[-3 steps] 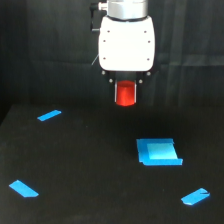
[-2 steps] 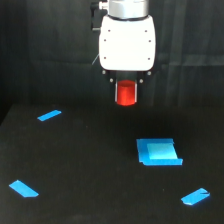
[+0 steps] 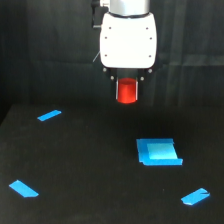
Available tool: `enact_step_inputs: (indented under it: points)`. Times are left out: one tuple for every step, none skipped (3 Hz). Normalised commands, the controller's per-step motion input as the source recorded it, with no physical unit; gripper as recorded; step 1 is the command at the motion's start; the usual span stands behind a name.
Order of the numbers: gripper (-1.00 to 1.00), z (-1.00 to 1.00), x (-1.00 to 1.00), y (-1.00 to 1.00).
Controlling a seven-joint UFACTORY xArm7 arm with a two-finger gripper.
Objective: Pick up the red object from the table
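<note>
1. Red object [image 3: 127, 92] held in the air, clear of the table [image 3: 90, 165], upright.
2. Gripper [image 3: 127, 93] clamped on it, dark fingers at both sides, white body above.
3. Blue tape square [image 3: 158, 152] lies flat, lower and toward the exterior view's right, well apart.
4. Tape marks [image 3: 49, 115] scattered near the table's left and right edges; middle of table bare under the object.

No writing, label, brand, number or sign can be read anywhere in the exterior view. The white housing [image 3: 128, 39] above the tool is blank, showing only small dark dots. The red object [image 3: 127, 91] is plain. The blue tape square [image 3: 159, 152] and the blue tape pieces [image 3: 49, 115] on the black surface [image 3: 90, 170] bear no marks.
</note>
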Motion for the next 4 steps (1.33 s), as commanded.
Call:
enact_step_inputs:
  points:
    - [0.39, 0.09, 0.03, -0.24]
    - [0.67, 0.08, 0.14, -0.24]
    - [-0.62, 0.33, 0.03, 0.08]
    - [-0.57, 0.34, -0.01, -0.13]
